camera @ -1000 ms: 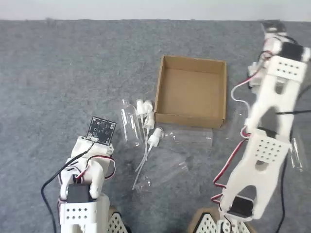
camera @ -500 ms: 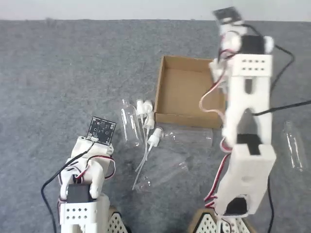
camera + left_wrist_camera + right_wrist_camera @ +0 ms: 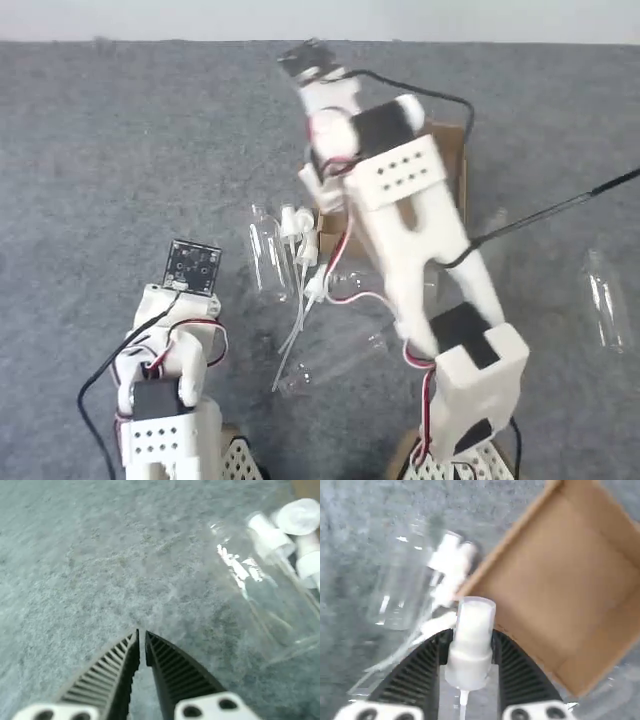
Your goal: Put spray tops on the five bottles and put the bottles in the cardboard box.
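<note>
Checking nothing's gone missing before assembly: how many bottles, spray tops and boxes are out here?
Clear bottles: 5
Spray tops: 5, roughly, as the loose ones overlap; 1 sits in the right gripper
Cardboard box: 1
Total: 11

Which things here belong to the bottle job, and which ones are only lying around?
Belonging to the job:
brown cardboard box
clear plastic bottles
loose white plastic spray tops
white spray top held in the right jaws

Only lying there:
grey felt table cover
</note>
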`<action>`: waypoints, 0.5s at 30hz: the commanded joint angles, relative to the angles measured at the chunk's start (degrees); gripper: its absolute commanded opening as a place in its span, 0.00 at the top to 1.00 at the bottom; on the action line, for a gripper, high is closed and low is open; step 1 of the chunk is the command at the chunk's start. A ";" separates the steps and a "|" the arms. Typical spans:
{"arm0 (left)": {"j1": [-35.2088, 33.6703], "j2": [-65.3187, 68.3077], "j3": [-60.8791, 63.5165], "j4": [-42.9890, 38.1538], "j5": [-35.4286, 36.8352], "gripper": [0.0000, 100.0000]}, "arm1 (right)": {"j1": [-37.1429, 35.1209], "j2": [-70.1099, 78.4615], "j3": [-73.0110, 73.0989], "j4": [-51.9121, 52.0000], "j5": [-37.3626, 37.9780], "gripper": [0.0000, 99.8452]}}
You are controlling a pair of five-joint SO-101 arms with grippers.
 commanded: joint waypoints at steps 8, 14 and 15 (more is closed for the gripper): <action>-1.23 -0.97 -0.48 1.76 0.53 0.99 | -2.68 -2.68 -0.62 -0.22 -6.33 0.98; -1.23 -0.97 -0.48 1.76 0.53 0.99 | -4.35 1.54 -0.88 -1.80 -6.42 0.98; -1.23 -0.97 -0.48 1.76 0.53 0.99 | -4.62 1.71 -0.88 -2.42 -6.42 0.98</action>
